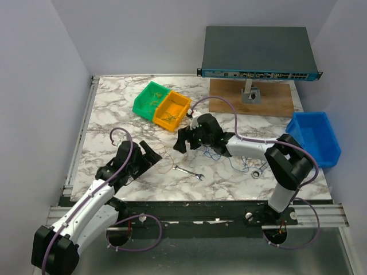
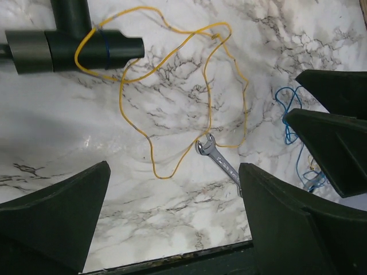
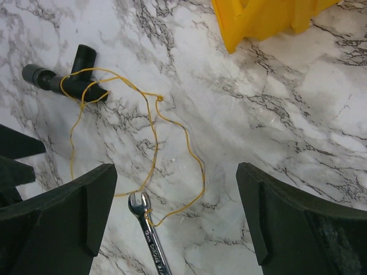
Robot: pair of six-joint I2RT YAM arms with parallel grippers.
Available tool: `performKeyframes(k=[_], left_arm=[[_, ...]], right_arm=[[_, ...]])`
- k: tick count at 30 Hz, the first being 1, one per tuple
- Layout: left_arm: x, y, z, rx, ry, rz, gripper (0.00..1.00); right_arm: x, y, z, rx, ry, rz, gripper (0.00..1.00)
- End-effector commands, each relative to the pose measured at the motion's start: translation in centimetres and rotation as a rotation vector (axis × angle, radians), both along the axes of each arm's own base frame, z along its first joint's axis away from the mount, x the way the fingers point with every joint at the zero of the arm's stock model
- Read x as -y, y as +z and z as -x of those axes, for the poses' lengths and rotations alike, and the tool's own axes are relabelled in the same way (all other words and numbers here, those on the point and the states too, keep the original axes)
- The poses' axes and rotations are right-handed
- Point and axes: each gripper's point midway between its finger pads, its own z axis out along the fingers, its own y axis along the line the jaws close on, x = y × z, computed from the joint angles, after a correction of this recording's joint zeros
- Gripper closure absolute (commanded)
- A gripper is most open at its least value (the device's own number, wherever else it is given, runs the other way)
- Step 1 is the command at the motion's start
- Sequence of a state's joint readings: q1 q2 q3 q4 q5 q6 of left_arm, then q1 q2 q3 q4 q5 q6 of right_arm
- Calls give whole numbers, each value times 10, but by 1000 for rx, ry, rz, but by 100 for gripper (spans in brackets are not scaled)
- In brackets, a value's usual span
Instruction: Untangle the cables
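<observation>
Wide open and empty, the left end effector (image 2: 175, 172) and right end effector (image 3: 176, 169) hover over the marble desk (image 2: 57, 126), where the yellow cable (image 2: 246, 112) loops round a black T-fitting (image 2: 86, 48) and meets a wrench (image 2: 221, 163), with the blue cable (image 2: 287, 129) nearby; untangling seems barely begun, and next comes pinching that loop.

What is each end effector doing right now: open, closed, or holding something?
Left end effector: open, holding nothing.
Right end effector: open, holding nothing.

Lab bench: network switch (image 1: 258, 52), parts bins (image 1: 139, 106)
</observation>
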State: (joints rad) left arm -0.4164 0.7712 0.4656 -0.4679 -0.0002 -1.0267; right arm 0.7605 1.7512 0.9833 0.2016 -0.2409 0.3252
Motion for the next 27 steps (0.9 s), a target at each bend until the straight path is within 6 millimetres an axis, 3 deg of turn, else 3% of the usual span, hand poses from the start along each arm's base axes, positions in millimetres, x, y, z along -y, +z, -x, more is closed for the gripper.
performKeyframes(k=[1, 4, 15, 20, 27], left_arm=[[21, -17, 4, -60, 106, 213, 2], [21, -33, 7, -112, 202, 258, 1], [9, -48, -21, -74, 412, 229, 1], [7, -46, -41, -66, 487, 182, 1], [-1, -46, -61, -112, 553, 13, 1]], right_arm=[[-6, 11, -10, 27, -60, -46, 7], [0, 17, -9, 54, -86, -78, 7], [28, 26, -12, 139, -216, -103, 7], [41, 35, -16, 186, -283, -118, 7], [63, 30, -24, 212, -386, -74, 7]])
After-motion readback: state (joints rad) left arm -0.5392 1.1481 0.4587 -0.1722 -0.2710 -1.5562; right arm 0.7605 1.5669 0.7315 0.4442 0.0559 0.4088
